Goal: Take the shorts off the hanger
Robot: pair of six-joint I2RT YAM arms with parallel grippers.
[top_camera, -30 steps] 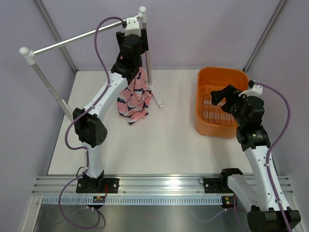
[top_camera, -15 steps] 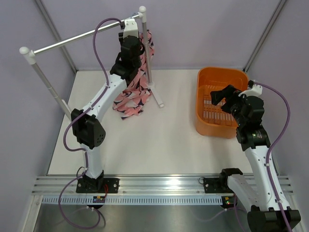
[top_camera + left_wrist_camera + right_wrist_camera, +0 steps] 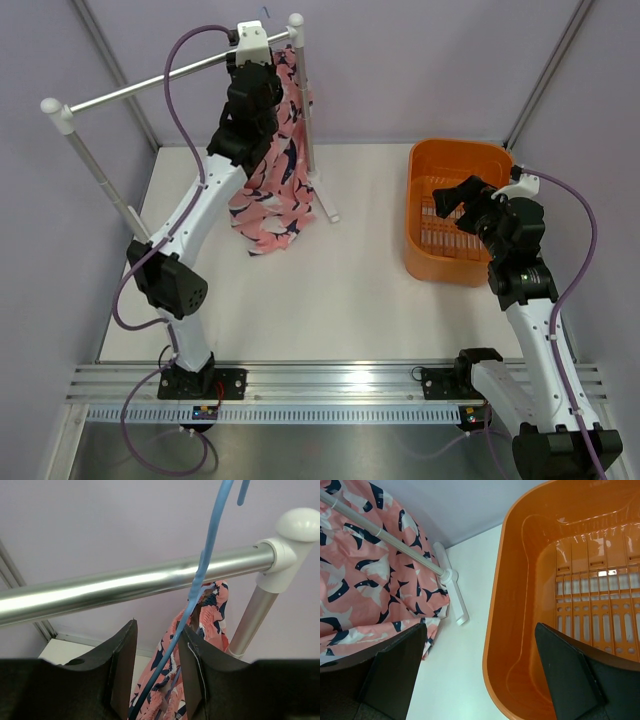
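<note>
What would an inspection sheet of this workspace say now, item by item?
Surface: white table, no spills seen.
Job's things: shorts hang beside the rail's post; hanger wire runs between the left claw's fingers.
Clutter: orange basket, nothing seen in its visible part.
Claws: left claw closed on the hanger, up at the rail; right claw open, over the basket.
Cables: purple cables loop off both arms, not snagged.
Surroundings: lilac walls.

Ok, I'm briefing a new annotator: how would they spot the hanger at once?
Find the silver clothes rail at the back left and follow it to its white-capped right end. The hanger is the thin light-blue wire crossing it there, far thinner than the rail, with pink shorts below.
</note>
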